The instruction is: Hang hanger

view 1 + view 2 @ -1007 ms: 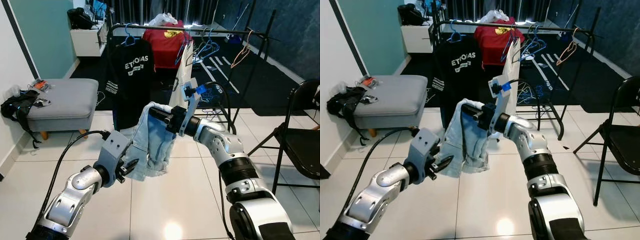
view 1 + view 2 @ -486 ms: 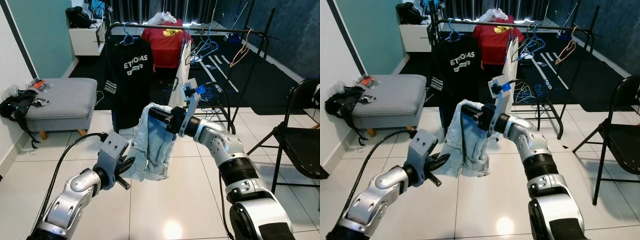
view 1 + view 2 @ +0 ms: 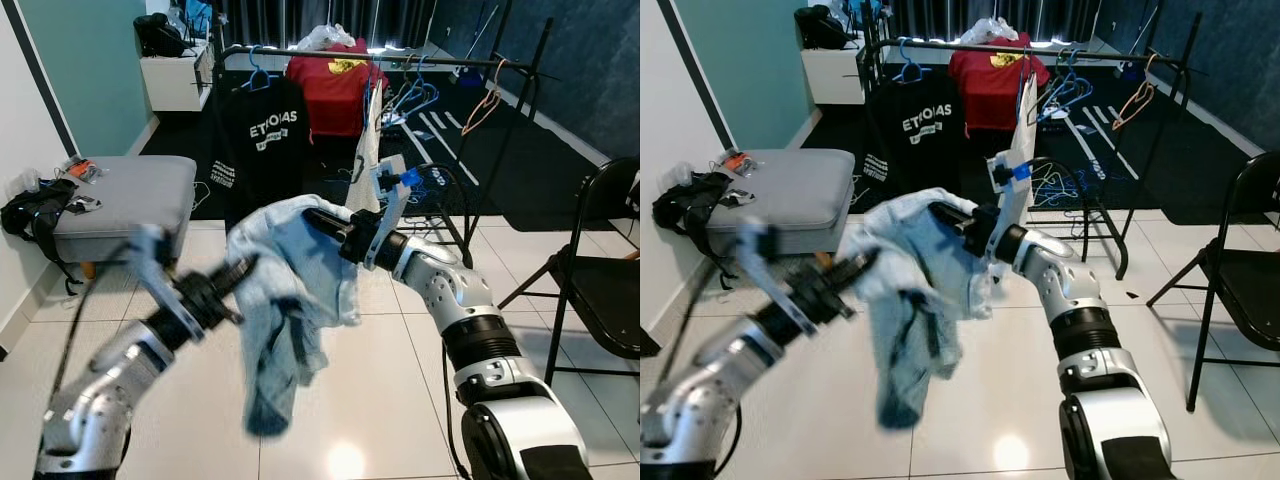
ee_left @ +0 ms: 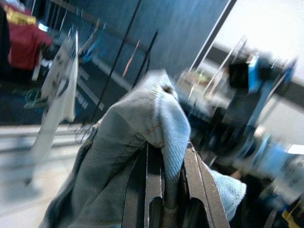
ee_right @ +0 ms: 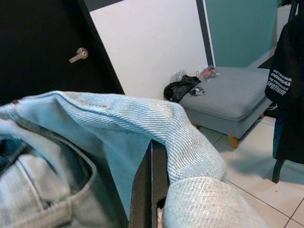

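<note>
- Left eye view: a light-blue denim garment (image 3: pixel 290 300) hangs in the air between the two arms, above the white tiled floor (image 3: pixel 380 400), its lower part drooping and blurred
- The right gripper (image 3: pixel 330 225) reaches in from the right at the top of the denim; in the right wrist view its black fingers (image 5: pixel 152 185) lie close together with the cloth folded over them, clamped on the denim garment
- The left gripper (image 3: pixel 235 272) is raised on the left, blurred, at the edge of the cloth; in the left wrist view its fingers (image 4: pixel 153 190) stand close together with a fold of denim pinched between them
- Whether a hanger sits inside the denim cannot be told
- Behind the arms stands a black clothes rail (image 3: pixel 400 60) carrying a black printed T-shirt (image 3: pixel 262 150), a white garment (image 3: pixel 368 165), and several bare hangers (image 3: pixel 415 98), with a red shirt draped behind it
- A grey ottoman (image 3: pixel 120 205) stands by the left wall with a black bag (image 3: pixel 30 220) on its edge
- A black folding chair (image 3: pixel 600 270) stands at the right edge
</note>
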`<state>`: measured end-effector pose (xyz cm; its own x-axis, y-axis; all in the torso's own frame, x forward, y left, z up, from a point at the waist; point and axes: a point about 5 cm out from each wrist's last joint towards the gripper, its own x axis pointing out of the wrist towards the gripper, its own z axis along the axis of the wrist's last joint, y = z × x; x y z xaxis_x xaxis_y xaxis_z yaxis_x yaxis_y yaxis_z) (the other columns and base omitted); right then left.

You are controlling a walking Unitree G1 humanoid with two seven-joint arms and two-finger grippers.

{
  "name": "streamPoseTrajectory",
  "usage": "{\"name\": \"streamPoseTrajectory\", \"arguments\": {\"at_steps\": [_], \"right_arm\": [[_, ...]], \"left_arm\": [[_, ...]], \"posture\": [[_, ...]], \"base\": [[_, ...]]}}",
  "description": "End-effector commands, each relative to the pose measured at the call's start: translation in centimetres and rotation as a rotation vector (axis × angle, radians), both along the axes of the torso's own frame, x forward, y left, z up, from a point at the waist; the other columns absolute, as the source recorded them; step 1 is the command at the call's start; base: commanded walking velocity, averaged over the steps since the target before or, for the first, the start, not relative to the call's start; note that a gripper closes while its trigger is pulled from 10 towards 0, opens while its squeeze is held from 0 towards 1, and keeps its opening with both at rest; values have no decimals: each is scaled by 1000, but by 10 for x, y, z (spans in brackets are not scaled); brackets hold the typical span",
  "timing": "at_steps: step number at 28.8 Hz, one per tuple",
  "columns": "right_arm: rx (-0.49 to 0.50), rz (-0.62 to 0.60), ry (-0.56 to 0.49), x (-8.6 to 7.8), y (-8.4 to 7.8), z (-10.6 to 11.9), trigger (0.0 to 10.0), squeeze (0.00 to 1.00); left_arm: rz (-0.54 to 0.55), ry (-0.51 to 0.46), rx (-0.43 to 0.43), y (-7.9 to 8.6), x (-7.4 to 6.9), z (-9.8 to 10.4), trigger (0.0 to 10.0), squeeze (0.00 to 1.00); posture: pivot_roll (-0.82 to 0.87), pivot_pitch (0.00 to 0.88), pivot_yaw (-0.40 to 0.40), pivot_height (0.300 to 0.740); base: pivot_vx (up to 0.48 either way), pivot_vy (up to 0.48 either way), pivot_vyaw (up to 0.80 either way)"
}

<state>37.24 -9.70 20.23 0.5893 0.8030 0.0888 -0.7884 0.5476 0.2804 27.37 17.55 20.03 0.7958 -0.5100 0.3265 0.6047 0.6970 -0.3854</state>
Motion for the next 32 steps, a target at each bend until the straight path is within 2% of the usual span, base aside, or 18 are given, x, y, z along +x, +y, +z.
{"name": "streamPoseTrajectory", "arguments": {"at_steps": [1,5,6,7,8,9,10,11,13,14,15,17,20,21,26,27,31,32], "right_arm": [[0,-19,17,-1,-3,-7,0,0],[-9,-29,24,-1,-3,-10,0,0],[-22,-47,42,0,-5,-14,3843,1000],[-40,-56,49,0,-6,-18,5961,1000],[-40,-56,49,0,-6,-18,5961,1000],[-97,-72,41,-1,-7,-23,10000,1000],[-97,-72,41,-1,-7,-23,10000,1000],[-190,-92,26,-2,-8,-32,10000,706],[-190,-92,26,-2,-8,-32,10000,706],[-342,-112,-9,-4,-12,-45,10000,0],[-342,-112,-9,-4,-12,-45,10000,0],[-500,-249,-47,-6,-29,-66,10000,0],[-509,-291,-51,-6,-34,-71,10000,0],[-471,-316,-20,-9,-40,-75,10000,1000],[-477,-332,-32,-17,-46,-84,10000,1000],[-478,-346,-56,-19,-46,-86,10000,0],[-469,-420,-159,-22,-49,-82,10000,0],[-463,-438,-208,-23,-49,-80,10000,0]], "left_arm": [[3,-44,-49,2,-1,10,0,0],[-36,-58,-66,2,-3,13,0,0],[-61,-66,-82,0,-4,15,0,0],[-82,-71,-100,-2,-5,18,0,0],[-82,-71,-100,-2,-5,18,0,0],[-96,-75,-115,-4,-4,22,0,0],[-96,-75,-115,-4,-4,22,0,0],[-99,-62,-99,-7,-2,24,0,0],[-99,-62,-99,-7,-2,24,0,0],[-97,-20,-49,-10,3,25,0,0],[-97,-20,-49,-10,3,25,0,0],[-41,46,2,-12,15,27,0,0],[-23,60,6,-12,18,28,0,0],[7,76,-6,-12,23,31,0,0],[31,105,-5,-17,31,39,0,0],[26,117,-6,-20,33,43,0,0],[78,220,-16,-22,44,43,0,0],[157,275,-18,-18,50,40,0,0]], "posture": [[67,11,-48,740],[65,7,-45,740],[64,6,-45,740],[62,2,-43,740],[62,2,-43,740],[62,0,-43,740],[62,0,-43,740],[62,0,-41,740],[62,0,-41,740],[62,0,-42,740],[62,0,-42,740],[61,0,-37,740],[61,0,-37,740],[59,0,-33,740],[53,0,-22,740],[50,0,-16,740],[48,0,-16,740],[50,0,-20,740]], "base": [[0,0,0],[0,0,0],[0,0,0],[0,0,0],[0,0,0],[0,0,0],[0,0,0],[0,0,0],[0,0,0],[0,0,0],[0,0,0],[0,0,0],[0,0,0],[0,0,0],[0,0,0],[0,0,0],[0,0,0],[0,0,0]]}}
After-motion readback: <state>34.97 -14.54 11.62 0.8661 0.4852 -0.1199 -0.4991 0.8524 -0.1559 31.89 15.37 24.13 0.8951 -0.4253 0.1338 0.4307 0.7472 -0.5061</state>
